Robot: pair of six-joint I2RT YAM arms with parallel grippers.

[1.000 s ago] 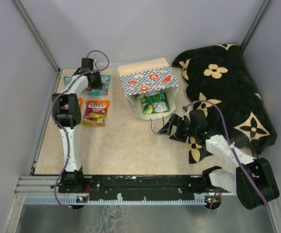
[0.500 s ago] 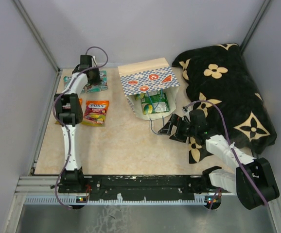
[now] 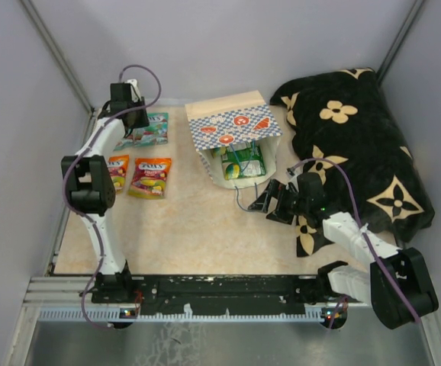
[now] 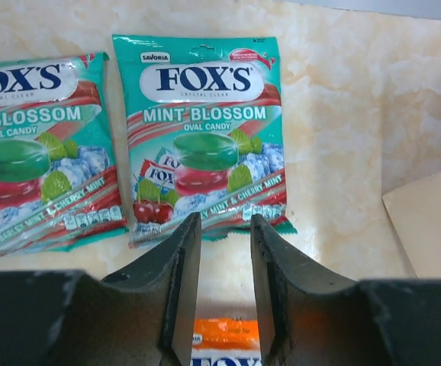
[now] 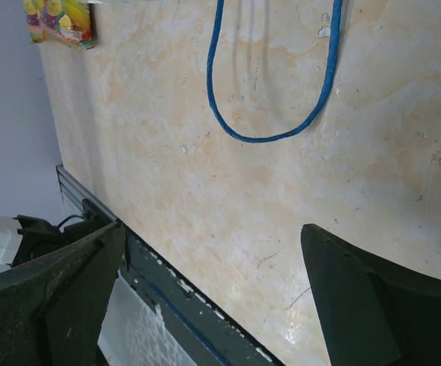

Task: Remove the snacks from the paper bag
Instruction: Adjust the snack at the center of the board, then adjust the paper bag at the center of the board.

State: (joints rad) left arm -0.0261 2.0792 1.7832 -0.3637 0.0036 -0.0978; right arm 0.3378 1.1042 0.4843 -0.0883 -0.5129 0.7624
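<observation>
Left fingers [image 4: 182,274] are parted, empty, above two teal packets [image 4: 205,137] laid on the table [image 4: 358,114]. Right gripper [image 5: 211,229] is spread wide near the paper bag [image 3: 232,126]; green packets [image 3: 243,162] are seen inside it.

Diffuse, even light is given; only faint shadows are cast on the table [image 3: 197,221]. Slight glare is seen on packets [image 4: 205,114].

L end effector [image 4: 224,229] slightly parted, empty, R end effector [image 5: 209,255] spread wide, empty
</observation>
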